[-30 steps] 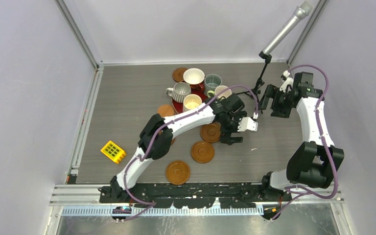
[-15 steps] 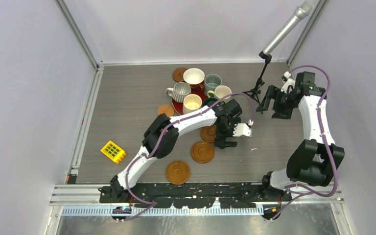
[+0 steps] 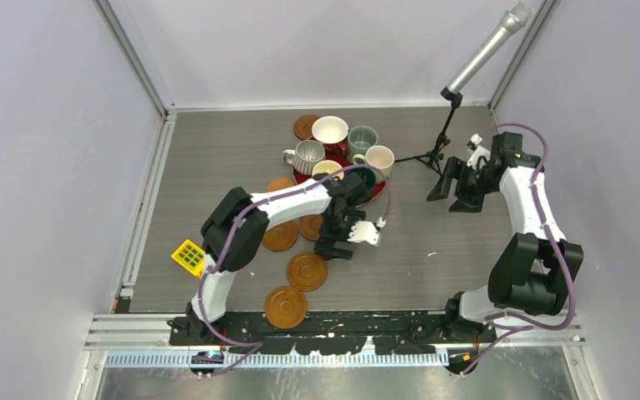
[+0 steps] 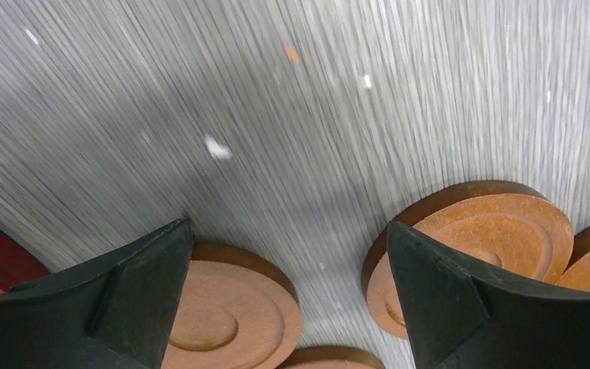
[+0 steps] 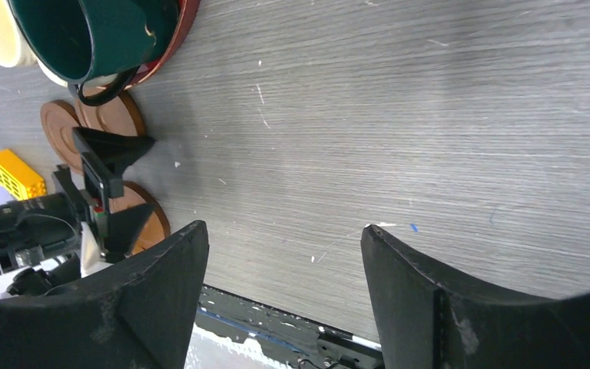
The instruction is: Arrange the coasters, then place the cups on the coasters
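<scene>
Several cups, among them a white one (image 3: pixel 330 132) and a ribbed one (image 3: pixel 307 155), crowd the red tray (image 3: pixel 377 193) at the back. Brown coasters lie near it: one behind the tray (image 3: pixel 304 127), one beside it (image 3: pixel 280 237), four nearer me (image 3: pixel 307 272) (image 3: pixel 286 307). My left gripper (image 3: pixel 337 237) hangs open low over the coasters. In the left wrist view its fingertips (image 4: pixel 287 224) straddle bare table, one coaster (image 4: pixel 230 315) under the left finger, another (image 4: pixel 499 231) under the right. My right gripper (image 3: pixel 450 196) (image 5: pixel 284 229) is open over bare table at the right, holding nothing. The dark teal cup (image 5: pixel 100 34) shows on the tray.
A microphone on a tripod stand (image 3: pixel 446 125) stands at the back right, close to my right gripper. A yellow block (image 3: pixel 192 257) lies at the left. Metal frame rails and walls bound the table; a black rail (image 3: pixel 342 321) runs along the near edge.
My left arm swept left and toward me, and three coasters shifted left with it. My right gripper drifted slightly nearer and its jaws narrowed a little.
</scene>
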